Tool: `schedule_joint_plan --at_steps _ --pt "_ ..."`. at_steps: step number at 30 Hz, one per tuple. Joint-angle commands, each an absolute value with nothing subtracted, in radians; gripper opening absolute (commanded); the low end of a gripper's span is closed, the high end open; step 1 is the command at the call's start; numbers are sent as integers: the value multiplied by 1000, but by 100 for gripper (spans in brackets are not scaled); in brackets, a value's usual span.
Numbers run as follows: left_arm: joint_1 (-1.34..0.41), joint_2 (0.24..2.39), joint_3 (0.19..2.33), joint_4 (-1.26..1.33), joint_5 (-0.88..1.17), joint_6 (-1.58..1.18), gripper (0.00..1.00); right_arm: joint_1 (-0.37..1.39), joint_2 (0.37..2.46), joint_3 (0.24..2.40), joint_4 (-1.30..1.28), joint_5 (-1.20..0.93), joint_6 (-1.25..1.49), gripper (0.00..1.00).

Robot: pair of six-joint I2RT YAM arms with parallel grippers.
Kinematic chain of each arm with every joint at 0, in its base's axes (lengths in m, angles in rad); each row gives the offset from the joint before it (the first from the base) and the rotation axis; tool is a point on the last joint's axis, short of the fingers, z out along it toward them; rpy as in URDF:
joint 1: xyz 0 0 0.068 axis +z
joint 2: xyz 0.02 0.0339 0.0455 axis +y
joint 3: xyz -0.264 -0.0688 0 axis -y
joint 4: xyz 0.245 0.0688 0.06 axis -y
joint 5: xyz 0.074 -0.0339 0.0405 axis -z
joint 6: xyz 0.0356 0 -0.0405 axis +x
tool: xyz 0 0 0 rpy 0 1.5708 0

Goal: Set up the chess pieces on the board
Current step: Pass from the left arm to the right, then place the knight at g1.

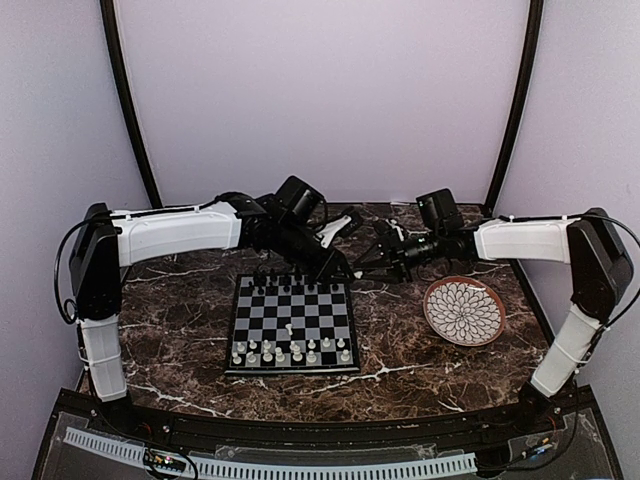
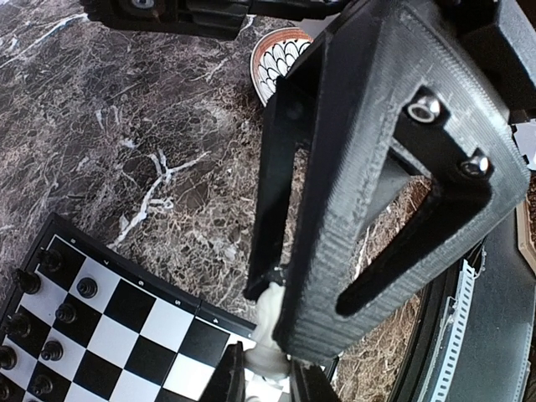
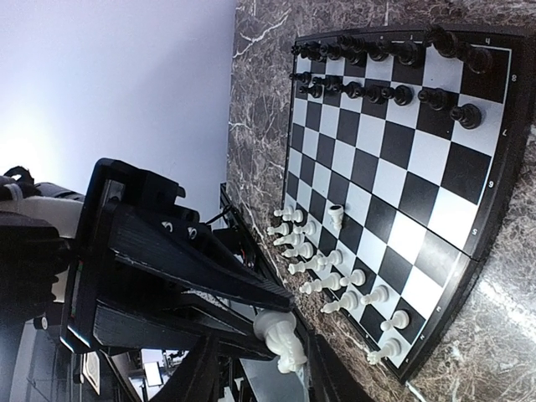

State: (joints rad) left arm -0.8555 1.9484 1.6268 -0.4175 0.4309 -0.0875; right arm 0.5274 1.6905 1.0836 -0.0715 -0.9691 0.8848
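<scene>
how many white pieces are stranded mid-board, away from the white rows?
1: a white piece on a central square of the board, ahead of the white rows. A white knight is held off the board; more could be hidden.

- Your white-shelled, black-jointed left arm [image 1: 175, 232] matches your right arm [image 1: 520, 240].
- Thin black cables [image 1: 63, 265] loop beside the shoulders.
- Your ribbed black printed right gripper [image 2: 270, 314] carries two silver screws [image 2: 425, 109].

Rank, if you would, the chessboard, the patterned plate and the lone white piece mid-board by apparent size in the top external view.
1. The chessboard, the largest.
2. The patterned plate, clearly smaller.
3. The lone white piece, smaller than one square.
</scene>
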Motion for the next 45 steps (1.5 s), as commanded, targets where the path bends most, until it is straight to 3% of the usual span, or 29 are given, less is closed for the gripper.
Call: schedule_joint_plan --at_steps 1,5,12,16,24,29,37,41,45 --pt "-858 1893 1612 -385 443 -95 17 523 1683 1060 21 -1006 930 34" --pt "-858 1884 1605 -366 446 -104 17 523 1681 1043 36 -1013 943 28" --pt "-859 1879 1586 -343 460 -119 18 523 1661 1016 99 -1019 976 7" --pt "-858 1858 1571 -355 414 -123 26 523 1639 1061 -6 -963 881 2" --pt "-819 1675 1414 -366 294 -184 39 583 1620 1257 -466 -650 526 0" --pt "-717 1533 1243 -334 306 -313 44 761 1656 1375 -661 -405 345 0" --pt "-668 1389 1185 -398 47 -287 49 1047 1790 1482 -804 -133 200 0" --pt "-656 1400 1197 -459 -101 -326 55 1140 1882 1550 -878 -10 176 0" --pt "-650 1403 1205 -485 -88 -333 71 1183 1944 1601 -910 53 203 0"
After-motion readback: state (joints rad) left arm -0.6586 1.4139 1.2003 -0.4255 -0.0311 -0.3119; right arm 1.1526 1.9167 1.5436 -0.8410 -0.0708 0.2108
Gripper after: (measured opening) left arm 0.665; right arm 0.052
